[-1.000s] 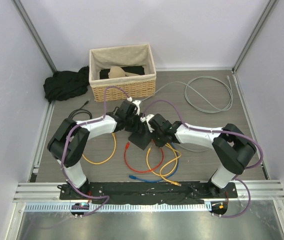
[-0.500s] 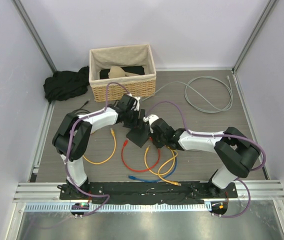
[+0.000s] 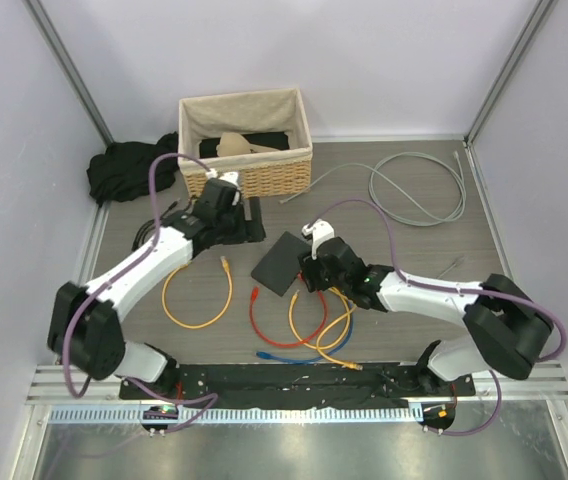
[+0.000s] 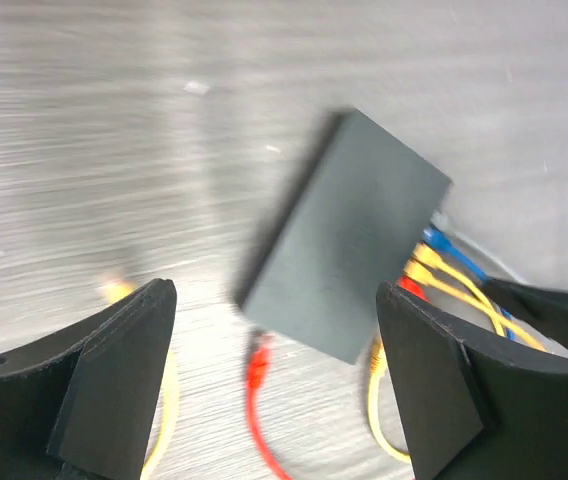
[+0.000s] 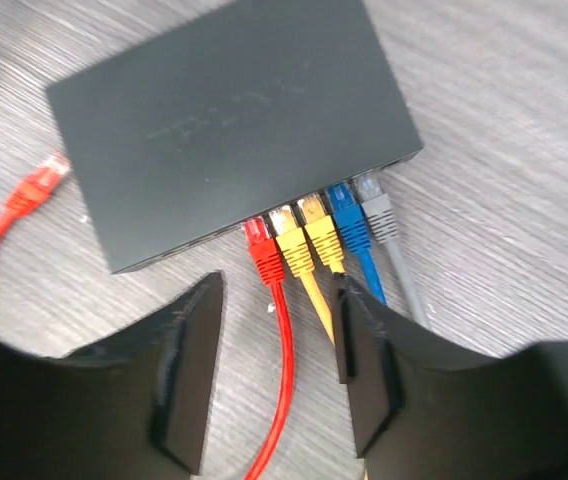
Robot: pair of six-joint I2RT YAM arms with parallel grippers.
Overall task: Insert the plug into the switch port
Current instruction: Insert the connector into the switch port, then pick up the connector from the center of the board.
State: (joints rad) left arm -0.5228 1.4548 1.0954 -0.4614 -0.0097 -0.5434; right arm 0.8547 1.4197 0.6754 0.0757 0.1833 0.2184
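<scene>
Your switch (image 3: pixel 286 263) lies flat on the grey table (image 3: pixel 444 260), near the middle and turned at an angle, between the two arms. In the right wrist view its socket edge faces the camera. Five plugs sit side by side in its ports: a red plug (image 5: pixel 257 245), two yellow plugs (image 5: pixel 319 240), a blue plug (image 5: pixel 349 225) and a grey plug (image 5: pixel 376 210).

Your right gripper (image 3: pixel 311 272) sits just beside that socket edge. Its jaws stand partly apart. The red cable (image 5: pixel 282 380) runs down through the gap between the fingers (image 5: pixel 184 370), and neither pad presses on it. The yellow leads pass behind the other finger. This gripper has hold of nothing.

Your left gripper (image 4: pixel 274 300) is spread wide, with nothing between its fingers (image 4: pixel 114 370). In its wrist view it hangs above the table, and the switch shows below it, clear of both fingers. From above, this gripper is near the wicker basket (image 3: pixel 247 175), apart from the switch.

A loose red connector (image 5: pixel 36 188) lies on the table just beside one corner of the switch. A yellow cable loop (image 3: pixel 199 297) lies to the left of it. A grey cable coil (image 3: pixel 419 190) lies far right, and a black cloth (image 3: pixel 129 168) is bunched left of the basket.
</scene>
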